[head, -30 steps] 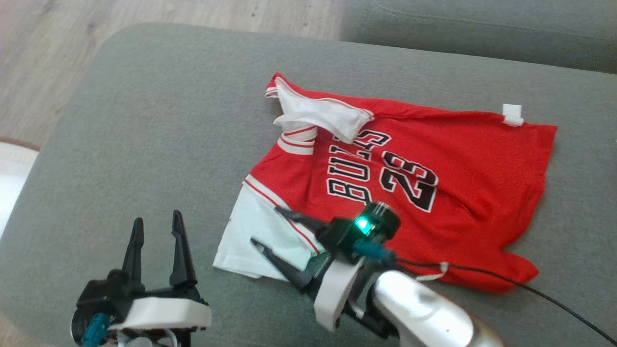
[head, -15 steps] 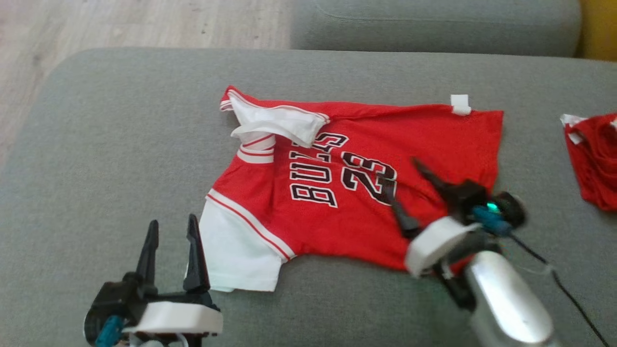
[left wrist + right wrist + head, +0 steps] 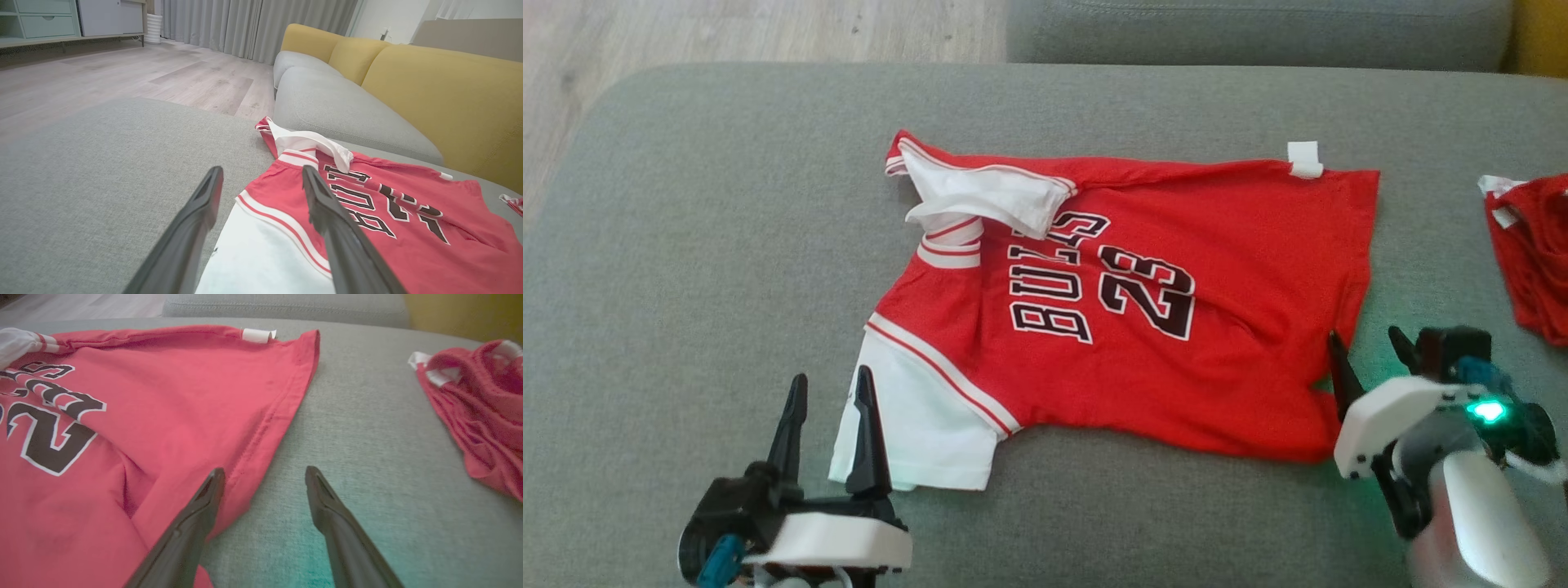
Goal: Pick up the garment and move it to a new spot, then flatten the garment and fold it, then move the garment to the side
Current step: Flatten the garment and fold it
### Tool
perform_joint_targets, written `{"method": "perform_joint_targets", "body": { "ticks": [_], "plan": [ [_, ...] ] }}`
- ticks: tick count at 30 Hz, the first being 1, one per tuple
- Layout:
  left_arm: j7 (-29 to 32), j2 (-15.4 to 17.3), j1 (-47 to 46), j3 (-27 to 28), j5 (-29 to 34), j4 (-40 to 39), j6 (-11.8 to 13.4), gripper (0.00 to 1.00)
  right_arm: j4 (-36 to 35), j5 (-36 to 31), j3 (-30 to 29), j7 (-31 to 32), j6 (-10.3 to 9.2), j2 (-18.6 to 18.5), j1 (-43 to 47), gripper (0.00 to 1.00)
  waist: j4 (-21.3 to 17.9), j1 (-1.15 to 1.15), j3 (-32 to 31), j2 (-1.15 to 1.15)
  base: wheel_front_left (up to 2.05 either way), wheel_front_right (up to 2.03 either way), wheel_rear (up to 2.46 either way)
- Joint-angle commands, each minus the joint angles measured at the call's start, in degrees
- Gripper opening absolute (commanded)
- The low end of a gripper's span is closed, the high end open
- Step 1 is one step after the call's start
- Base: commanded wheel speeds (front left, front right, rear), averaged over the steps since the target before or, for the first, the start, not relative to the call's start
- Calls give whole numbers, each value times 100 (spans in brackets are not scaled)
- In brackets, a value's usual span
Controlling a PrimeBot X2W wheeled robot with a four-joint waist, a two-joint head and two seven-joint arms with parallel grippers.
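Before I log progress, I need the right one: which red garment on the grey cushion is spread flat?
The red jersey printed BULLS 23; the other red garment lies bunched up to its right.

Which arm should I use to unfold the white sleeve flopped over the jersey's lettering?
Left. The left gripper is open at the sleeve end of the jersey, nearer the flopped sleeve. The right gripper, also open, sits at the hem end, the whole shirt away.

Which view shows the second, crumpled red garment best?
The right wrist view: the crumpled red garment lies large, folds clear, on the grey cushion. In the head view the garment is cut by the right edge; the left wrist view catches a corner.
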Motion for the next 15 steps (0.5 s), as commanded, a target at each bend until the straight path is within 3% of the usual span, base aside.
{"method": "perform_joint_targets", "body": {
  "ticks": [1,9,10,11,12,14,15],
  "plan": [
    [-20,57,-268,165,78,-128,-19,100,-103,58,105,46,-4,8,-349,100,40,0,36,0,0,0,0],
    [-10,48,-318,96,101,-92,-37,100,772,553,60,518,-4,-25,-910,100,187,0,145,0,0,0,0],
    [-10,50,-320,93,102,-92,-37,100,857,628,84,558,-4,-49,-958,85,204,0,153,0,0,0,0],
    [-10,53,-322,92,104,-92,-34,100,929,685,111,574,-4,-77,-1001,47,216,0,157,0,0,0,0],
    [-10,56,-322,90,106,-93,-29,100,991,742,141,584,-4,-104,-1040,22,226,0,157,0,0,0,0],
    [-8,61,-318,85,105,-89,-21,100,1055,869,163,534,-4,-141,-1116,0,239,0,141,0,0,0,0],
    [-6,64,-315,83,103,-83,-17,100,1059,901,175,469,-4,-173,-1148,0,243,0,125,0,0,0,0]
  ]
}}
